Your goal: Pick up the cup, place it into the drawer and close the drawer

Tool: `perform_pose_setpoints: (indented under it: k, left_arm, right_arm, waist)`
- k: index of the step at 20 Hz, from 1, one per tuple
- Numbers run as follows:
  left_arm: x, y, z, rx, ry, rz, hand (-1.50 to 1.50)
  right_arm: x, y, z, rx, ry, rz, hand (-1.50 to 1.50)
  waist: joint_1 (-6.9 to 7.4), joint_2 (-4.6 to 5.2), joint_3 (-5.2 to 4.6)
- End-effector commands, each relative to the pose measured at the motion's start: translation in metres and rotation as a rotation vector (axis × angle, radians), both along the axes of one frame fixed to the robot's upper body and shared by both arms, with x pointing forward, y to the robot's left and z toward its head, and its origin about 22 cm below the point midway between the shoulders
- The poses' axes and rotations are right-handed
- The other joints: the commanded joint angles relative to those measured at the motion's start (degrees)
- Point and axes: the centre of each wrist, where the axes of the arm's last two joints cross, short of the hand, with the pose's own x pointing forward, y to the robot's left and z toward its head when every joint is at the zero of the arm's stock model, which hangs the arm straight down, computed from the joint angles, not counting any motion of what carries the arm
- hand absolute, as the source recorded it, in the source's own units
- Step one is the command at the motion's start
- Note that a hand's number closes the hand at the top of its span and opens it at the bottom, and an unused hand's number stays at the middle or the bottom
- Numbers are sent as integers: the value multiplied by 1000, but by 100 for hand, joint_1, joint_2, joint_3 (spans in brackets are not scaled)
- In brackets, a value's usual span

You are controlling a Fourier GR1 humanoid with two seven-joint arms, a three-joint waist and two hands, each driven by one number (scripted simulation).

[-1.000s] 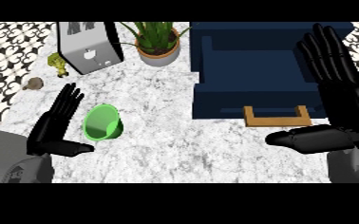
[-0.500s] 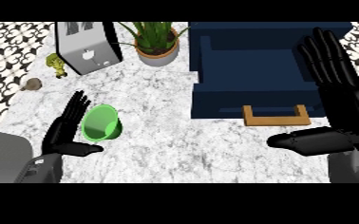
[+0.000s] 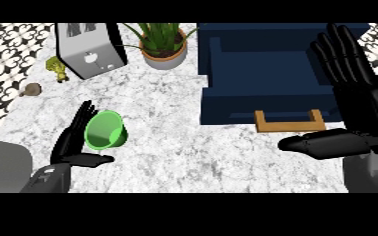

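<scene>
A green cup (image 3: 105, 130) stands upright on the marble counter, its mouth up. My left hand (image 3: 72, 142) stands open just left of the cup, fingers straight along its rim and thumb stretched out below it; I cannot tell whether they touch. The dark blue drawer (image 3: 244, 80) is pulled open at the upper right, with a wooden handle (image 3: 289, 120) on its front. At the right edge my right hand (image 3: 347, 90) is open, fingers up beside the drawer, thumb pointing left under the handle.
A silver toaster (image 3: 90, 49) and a potted plant (image 3: 162, 45) stand at the back. A small yellow-green item (image 3: 57, 68) and a small brown item (image 3: 32, 89) lie at the counter's left edge. Marble counter (image 3: 184, 150) spreads between the hands.
My left hand has shifted right, closer to the green cup, its fingers now alongside the rim. The cup and the right hand have stayed where they were.
</scene>
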Motion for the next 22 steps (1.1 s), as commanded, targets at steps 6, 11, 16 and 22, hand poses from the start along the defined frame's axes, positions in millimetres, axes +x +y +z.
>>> perform_pose_setpoints:
  k: [6,11,16,22]
  left_arm:
    - [-4,-16,-11,-52,-83,-39,-150]
    - [9,-24,-5,-78,-97,-64,-150]
    - [7,-24,-7,-145,-77,-112,-150]
    - [15,-32,-3,-178,-196,-164,150]
  right_arm:
    - [4,-15,-2,14,6,3,-150]
    - [9,-4,1,-22,11,4,-150]
    - [8,-11,12,0,-4,-14,-150]
    - [8,-9,6,-17,17,9,-150]
  waist:
    - [-50,18,-5]
    - [-42,26,-8]
    - [-73,33,-13]
    - [-89,45,-21]
